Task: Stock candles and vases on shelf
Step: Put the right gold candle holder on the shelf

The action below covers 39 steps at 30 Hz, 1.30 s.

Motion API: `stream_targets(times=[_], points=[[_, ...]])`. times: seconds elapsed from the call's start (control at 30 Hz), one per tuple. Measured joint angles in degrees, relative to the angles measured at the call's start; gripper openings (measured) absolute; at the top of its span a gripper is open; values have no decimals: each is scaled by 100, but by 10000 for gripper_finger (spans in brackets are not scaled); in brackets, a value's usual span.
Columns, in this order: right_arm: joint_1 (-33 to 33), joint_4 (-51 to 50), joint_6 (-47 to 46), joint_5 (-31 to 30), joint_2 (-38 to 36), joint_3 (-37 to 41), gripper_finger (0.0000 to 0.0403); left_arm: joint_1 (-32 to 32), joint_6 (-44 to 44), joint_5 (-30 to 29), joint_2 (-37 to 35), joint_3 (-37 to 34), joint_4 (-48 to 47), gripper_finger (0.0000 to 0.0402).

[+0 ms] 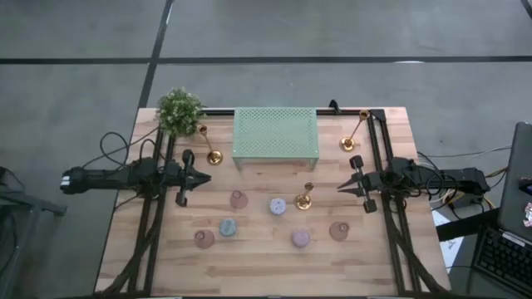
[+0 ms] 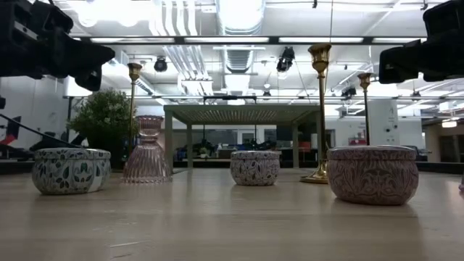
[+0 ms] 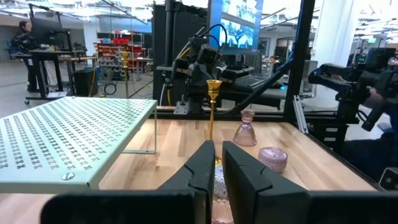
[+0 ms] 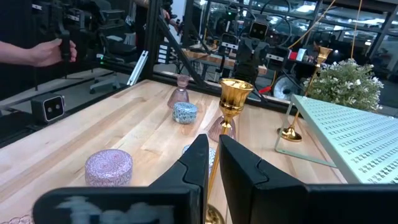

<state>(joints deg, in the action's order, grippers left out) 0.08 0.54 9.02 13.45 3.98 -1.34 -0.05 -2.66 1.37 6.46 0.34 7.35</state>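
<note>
- Candles (image 1: 278,206) and vases (image 1: 239,199) sit scattered on the table in front of the bare shelf (image 1: 275,133).
- You'd judge candles rigid; grip across their sides. Vases look fragile; take the neck.
- Left gripper (image 1: 204,176) and right gripper (image 1: 341,186) hover pressed together, empty.
- Mind the brass candlestick (image 1: 304,198) standing among them.

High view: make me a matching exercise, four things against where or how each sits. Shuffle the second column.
Things:
1. potted plant
2. shelf
3. left claw
4. blue-grey candle

Places or states:
A. shut, over the left side of the table
B. table corner at the picture's top left
C. on the bare wood, lower left of centre
D. top middle of the table, mesh top bare

Pairs: 1-B, 2-D, 3-A, 4-C
</note>
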Motion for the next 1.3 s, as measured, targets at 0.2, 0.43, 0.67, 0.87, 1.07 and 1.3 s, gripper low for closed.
stream_targets(times=[0.2,0.43,0.67,0.87,1.07,1.3], points=[[0,0,0,0,1,0,34,-2,-46,1,2,0,-9,35],[0,0,0,0,3,-1,34,-2,-52,2,2,0,-13,35],[0,507,420,-960,17,0,34,-1,-59,4,2,0,-26,35],[-2,1108,1116,-2439,26,-2,34,-2,-59,4,2,0,-24,35],[2,1499,-1291,-2917,73,-2,34,0,-59,4,0,0,-22,35],[0,1490,-2053,-4479,93,-2,34,-2,-59,7,9,0,-32,35]])
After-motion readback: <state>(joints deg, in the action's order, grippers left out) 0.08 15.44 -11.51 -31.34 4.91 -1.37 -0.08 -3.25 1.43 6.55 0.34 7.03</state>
